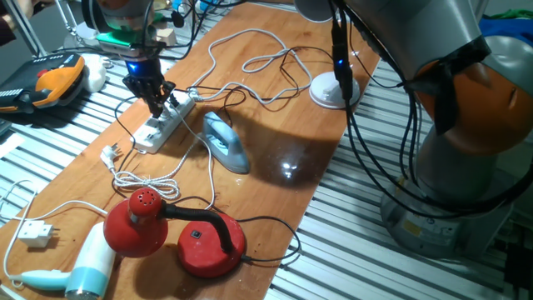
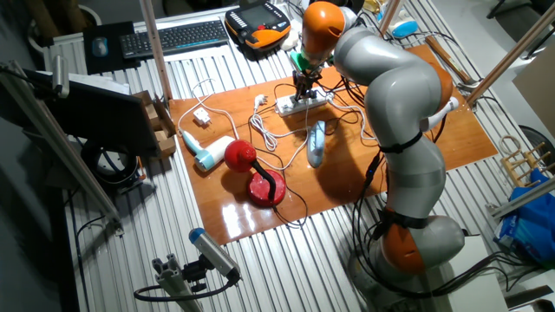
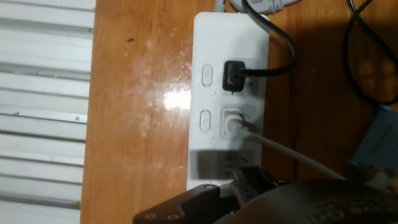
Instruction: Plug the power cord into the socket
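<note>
The big grey-and-orange arm (image 2: 395,113) bends over the wooden table (image 1: 275,158) and reaches to its far left part. There the gripper (image 1: 155,98) hangs right above the socket (image 1: 164,122), the long white strip lying at a slant on the wood. Its fingers are nearly together and seem to grasp something, though what it is I cannot tell from any side.

From the hand view the socket (image 3: 229,93) fills the middle. The power cord (image 3: 267,46), thin and black, ends in a small black plug that sits in one outlet beside a white switch. A white plug (image 3: 233,121) sits in the outlet just next to it, nearer the gripper (image 3: 245,186), and its pale cable runs off to the right.

Nearer, a red desk lamp (image 1: 179,233) rests on the table, with a white-and-blue hair dryer (image 1: 79,271) to its left. A grey-blue iron (image 1: 225,142) lies just right of the socket.
</note>
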Controlling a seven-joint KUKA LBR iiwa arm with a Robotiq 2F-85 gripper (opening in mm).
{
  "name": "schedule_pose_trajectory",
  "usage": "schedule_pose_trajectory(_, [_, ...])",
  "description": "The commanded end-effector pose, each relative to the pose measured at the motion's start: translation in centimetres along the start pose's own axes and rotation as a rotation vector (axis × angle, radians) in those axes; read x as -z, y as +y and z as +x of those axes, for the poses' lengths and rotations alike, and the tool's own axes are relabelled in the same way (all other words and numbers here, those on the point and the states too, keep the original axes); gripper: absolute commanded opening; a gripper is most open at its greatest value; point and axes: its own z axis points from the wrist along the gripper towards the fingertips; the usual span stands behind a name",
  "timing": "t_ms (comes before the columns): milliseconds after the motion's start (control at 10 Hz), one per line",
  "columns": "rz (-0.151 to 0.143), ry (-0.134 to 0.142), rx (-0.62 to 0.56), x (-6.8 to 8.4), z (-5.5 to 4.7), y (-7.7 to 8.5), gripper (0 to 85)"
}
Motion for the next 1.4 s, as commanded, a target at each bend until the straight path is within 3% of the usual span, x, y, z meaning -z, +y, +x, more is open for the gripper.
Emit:
schedule_pose_trajectory(0, [0.000,0.002,-0.004,-0.1,0.0,0.0,0.0])
schedule_pose_trajectory(700, [-0.012,0.037,-0.046,-1.4,-0.5,0.3,0.0])
schedule_pose_trajectory(1300, [-0.011,0.033,-0.048,-1.9,0.0,0.6,0.0])
